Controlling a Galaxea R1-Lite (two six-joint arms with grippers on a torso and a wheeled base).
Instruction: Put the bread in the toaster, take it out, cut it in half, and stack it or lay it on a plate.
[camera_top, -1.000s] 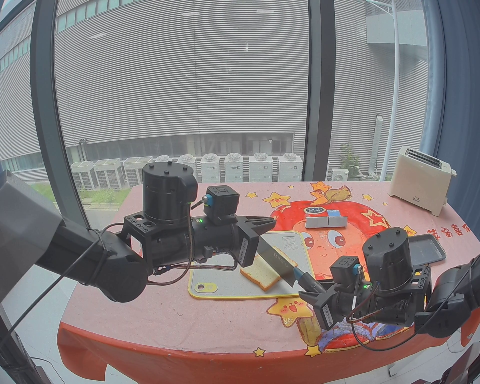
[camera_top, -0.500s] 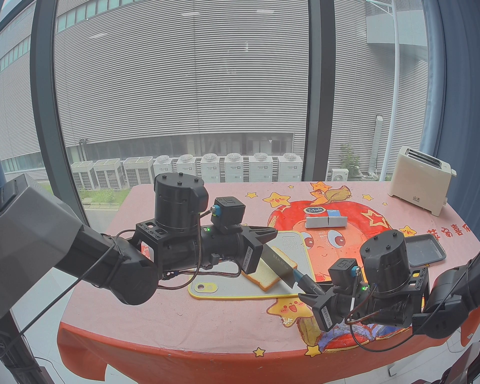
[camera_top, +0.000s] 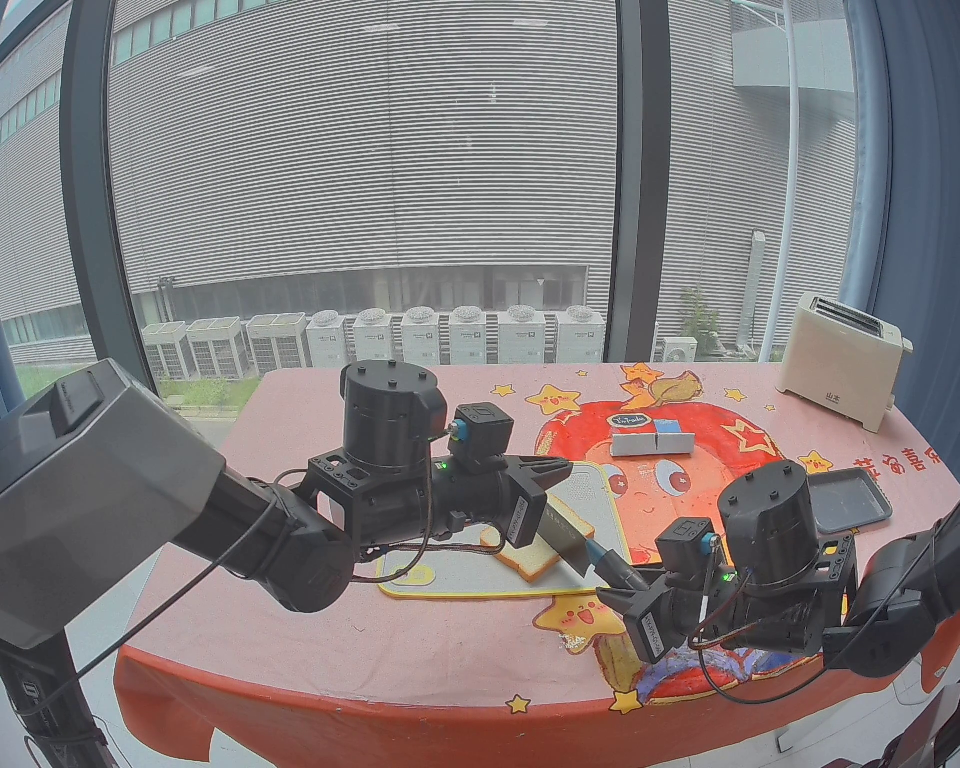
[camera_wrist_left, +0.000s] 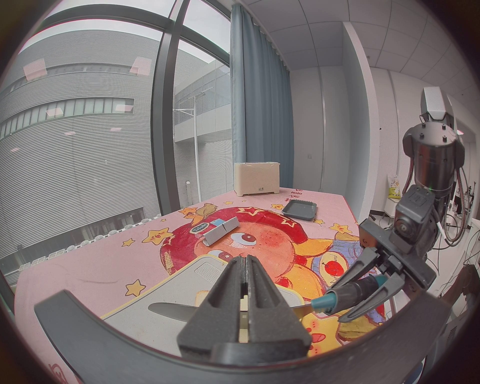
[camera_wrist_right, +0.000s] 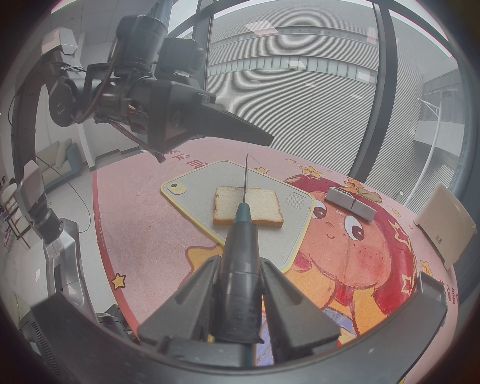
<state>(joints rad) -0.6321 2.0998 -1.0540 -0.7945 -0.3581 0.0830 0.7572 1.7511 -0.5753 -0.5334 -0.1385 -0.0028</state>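
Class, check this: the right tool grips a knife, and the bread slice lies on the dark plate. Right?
No. The bread slice lies on the cutting board, not the dark plate, as the right wrist view shows. The right tool does grip a knife.

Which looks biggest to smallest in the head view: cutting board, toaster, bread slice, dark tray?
1. Cutting board
2. Toaster
3. Dark tray and bread slice look alike; the bread is partly hidden, so unranked.

Bread (camera_wrist_right: 261, 201) tan; board (camera_wrist_right: 200, 182) grey (yel. rim); toaster (camera_top: 840, 365) cream.
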